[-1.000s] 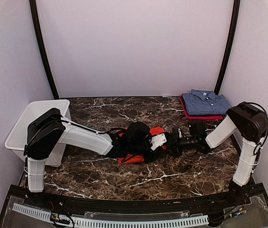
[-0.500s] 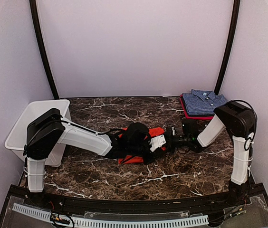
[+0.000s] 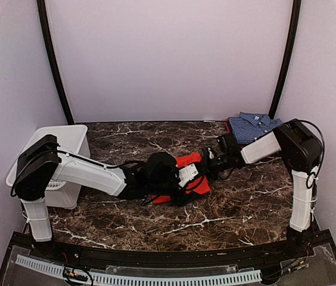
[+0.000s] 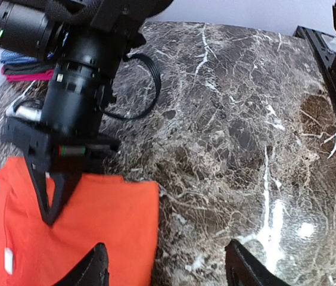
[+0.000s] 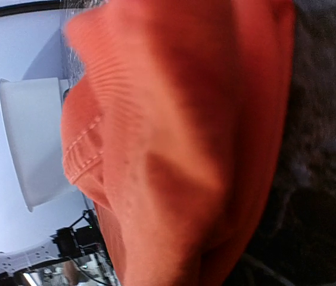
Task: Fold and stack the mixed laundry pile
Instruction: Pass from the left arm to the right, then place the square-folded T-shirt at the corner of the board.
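While left arm [image 3: 90, 173] and right arm [image 3: 262, 148] stretch low | left tool [image 4: 168, 269] released | right tool [image 4: 50, 204] pinching orange shirt [image 4: 102, 223]

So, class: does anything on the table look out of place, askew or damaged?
Nothing spilled or damaged. The one thing out of place is the orange-red shirt, lying mid-table apart from the checked shirt at the far right. The right hand is pinched shut on its edge; the left hand hangs open nearby.

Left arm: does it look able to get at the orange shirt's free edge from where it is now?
Probably yes. The left gripper hangs open right at the orange shirt, straddling one edge with nothing in between. The right gripper is shut on another edge, off to one side of that path.
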Controlling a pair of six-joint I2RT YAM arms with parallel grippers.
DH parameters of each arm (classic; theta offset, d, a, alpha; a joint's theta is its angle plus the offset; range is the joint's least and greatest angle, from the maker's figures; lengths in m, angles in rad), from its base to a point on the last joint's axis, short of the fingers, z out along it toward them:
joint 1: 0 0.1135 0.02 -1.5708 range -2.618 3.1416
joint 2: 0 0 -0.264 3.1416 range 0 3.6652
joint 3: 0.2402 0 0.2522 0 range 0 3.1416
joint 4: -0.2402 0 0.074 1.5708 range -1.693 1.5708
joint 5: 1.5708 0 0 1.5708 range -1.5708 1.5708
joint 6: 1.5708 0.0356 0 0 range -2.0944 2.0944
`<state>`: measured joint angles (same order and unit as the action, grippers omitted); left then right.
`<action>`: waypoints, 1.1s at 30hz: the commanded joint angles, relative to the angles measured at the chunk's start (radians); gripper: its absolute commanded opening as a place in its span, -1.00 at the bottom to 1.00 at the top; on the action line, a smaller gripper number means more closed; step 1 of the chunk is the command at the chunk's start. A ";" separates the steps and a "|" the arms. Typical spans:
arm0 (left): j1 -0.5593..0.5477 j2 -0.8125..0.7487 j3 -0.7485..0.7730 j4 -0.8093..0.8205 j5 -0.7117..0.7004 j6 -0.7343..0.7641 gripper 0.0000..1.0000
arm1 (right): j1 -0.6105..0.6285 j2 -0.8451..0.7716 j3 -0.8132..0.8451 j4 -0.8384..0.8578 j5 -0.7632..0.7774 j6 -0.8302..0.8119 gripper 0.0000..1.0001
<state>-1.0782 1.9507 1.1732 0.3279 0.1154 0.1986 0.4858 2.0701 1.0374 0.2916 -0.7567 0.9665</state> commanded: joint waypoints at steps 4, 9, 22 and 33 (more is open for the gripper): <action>0.001 -0.181 -0.155 -0.003 -0.151 -0.120 0.72 | -0.086 -0.068 0.331 -0.664 0.220 -0.514 -1.00; 0.001 -0.197 -0.174 -0.047 -0.196 -0.183 0.88 | -0.153 -0.014 0.583 -0.905 0.295 -0.721 -1.00; 0.001 -0.213 -0.213 -0.063 -0.155 -0.243 0.98 | -0.184 0.116 1.036 -1.227 0.700 -0.922 -1.00; 0.001 -0.213 -0.227 -0.069 -0.143 -0.208 0.98 | -0.202 0.095 1.184 -1.287 0.842 -0.960 -1.00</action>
<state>-1.0779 1.7779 0.9524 0.2794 -0.0410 -0.0288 0.3012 2.1883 2.1349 -0.9771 0.0223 0.0265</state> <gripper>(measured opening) 0.989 0.033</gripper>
